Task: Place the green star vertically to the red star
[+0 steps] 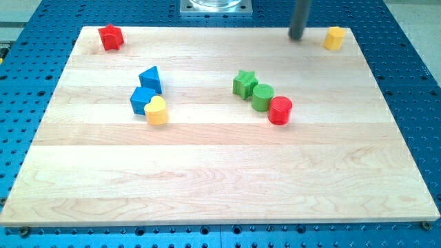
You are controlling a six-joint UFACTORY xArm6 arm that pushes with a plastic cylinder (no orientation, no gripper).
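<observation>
Pale wooden surface (207, 179), smooth planks with faint grain running across, laid over a blue metal base (413, 89) dotted with holes. At the view's top left corner, red star (110, 37), glossy and chunky, alone and well apart from everything else. Further right, a tight cluster: blue triangle (151, 79) above, blue cube-like block (142, 100) just below it, yellow heart (156, 110) touching that block's lower right. Right of centre, a slanting row: green star (244, 83), then green cylinder (262, 97) pressed against it, then red cylinder (280, 110) touching the green one. Near the view's top right, dark rod, round and matte, with my tip (297, 37) on the wood, well above the green star. No gripper fitted, so no opening to report. Just beside the tip, to the right, yellow block (334, 38), a hexagonal prism.
</observation>
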